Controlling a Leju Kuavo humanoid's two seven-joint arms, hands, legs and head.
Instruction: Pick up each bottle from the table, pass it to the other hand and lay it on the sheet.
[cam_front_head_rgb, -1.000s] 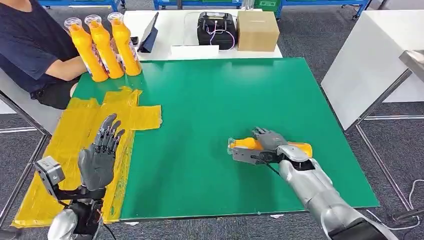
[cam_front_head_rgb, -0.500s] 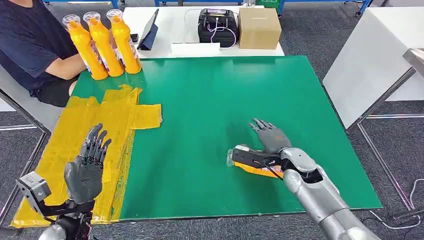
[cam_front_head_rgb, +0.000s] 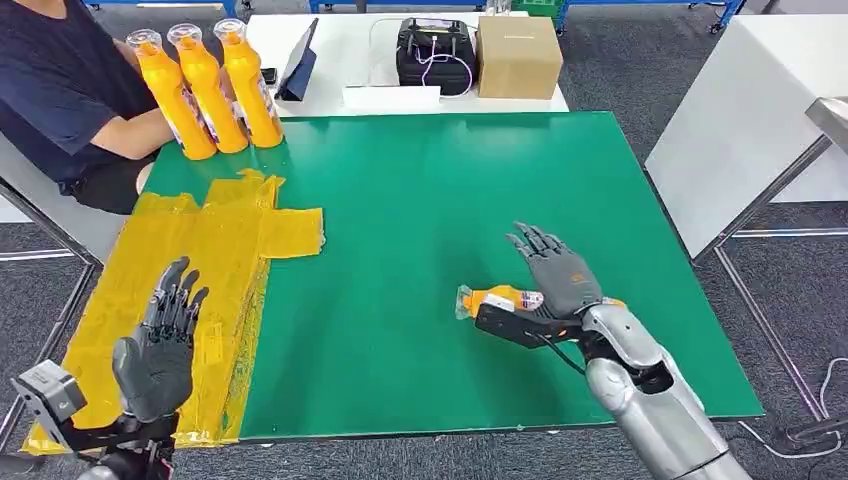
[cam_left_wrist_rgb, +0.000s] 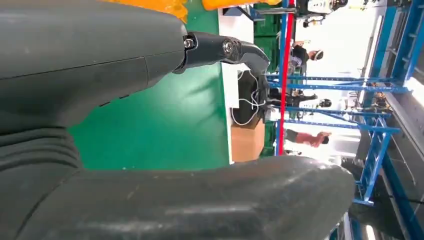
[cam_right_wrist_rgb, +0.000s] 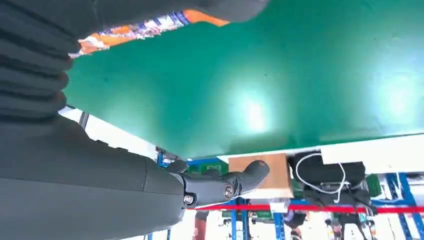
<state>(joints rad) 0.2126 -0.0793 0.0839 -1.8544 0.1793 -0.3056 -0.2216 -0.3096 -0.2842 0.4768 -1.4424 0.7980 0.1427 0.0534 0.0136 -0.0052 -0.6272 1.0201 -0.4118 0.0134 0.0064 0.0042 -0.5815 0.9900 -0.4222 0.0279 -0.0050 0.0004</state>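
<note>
Right hand (cam_front_head_rgb: 556, 279) (splayed) over bottle (cam_front_head_rgb: 497, 297).

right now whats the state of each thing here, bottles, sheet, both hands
lying bottle: on its side on the green table, under the right robot hand
right robot hand: fingers spread over the lying bottle, not gripping it
left robot hand: open, holding nothing, above the sheet
yellow sheet: flat, wrinkled, no bottle on it
three bottles: upright in a row at the far corner

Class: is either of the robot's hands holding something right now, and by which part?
Neither holds anything: the right hand hovers, fingers spread, over the lying bottle; the left hand is open.
</note>
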